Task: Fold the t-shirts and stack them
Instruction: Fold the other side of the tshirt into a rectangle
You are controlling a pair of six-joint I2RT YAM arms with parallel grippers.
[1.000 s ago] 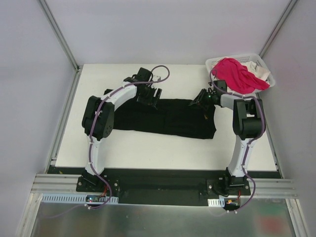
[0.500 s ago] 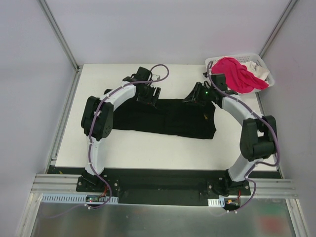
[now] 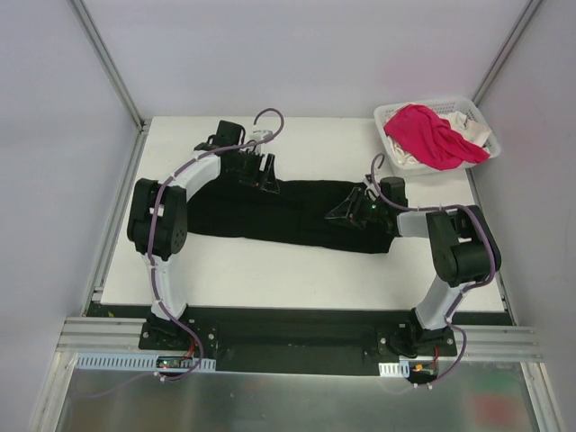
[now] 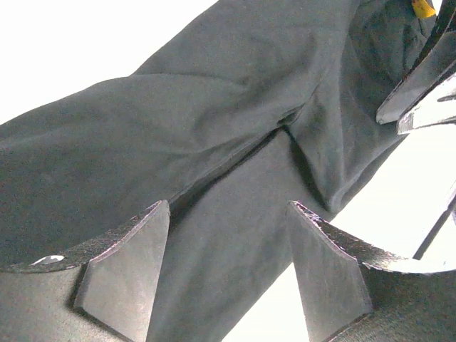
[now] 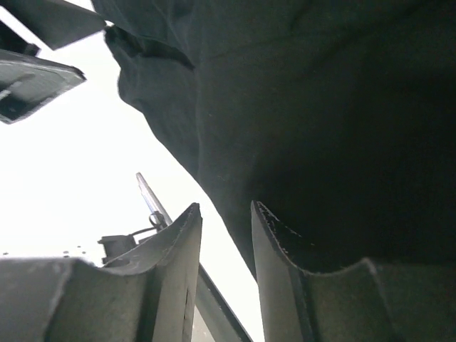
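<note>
Black tee (image 3: pixel 297 216): folded into a long strip mid table (image 3: pixel 306 270), long axis L-R, right end angled nearer me; plain dark, creased. My left pincer (image 3: pixel 263 178) gapes wide over its far edge; right pincer (image 3: pixel 337 214) narrow, gripping nothing. Pink tee (image 3: pixel 432 133) in basket (image 3: pixel 472 112), far-right corner.

Table (image 3: pixel 270 270): long t-shirt (image 3: pixel 288 216) laid across the middle, running left to right, right end nearer the front. Basket (image 3: pixel 400 160) at far right corner, close to it. In the basket: top t-shirt (image 3: pixel 430 133) heaped over the middle and spilling over the right rim; lower t-shirt (image 3: pixel 479 135) under it, showing at the right side. Left gripper (image 3: pixel 261 175) over the long t-shirt's far edge, left of centre. Right gripper (image 3: pixel 340 212) low over its right part, just left of the right end.
</note>
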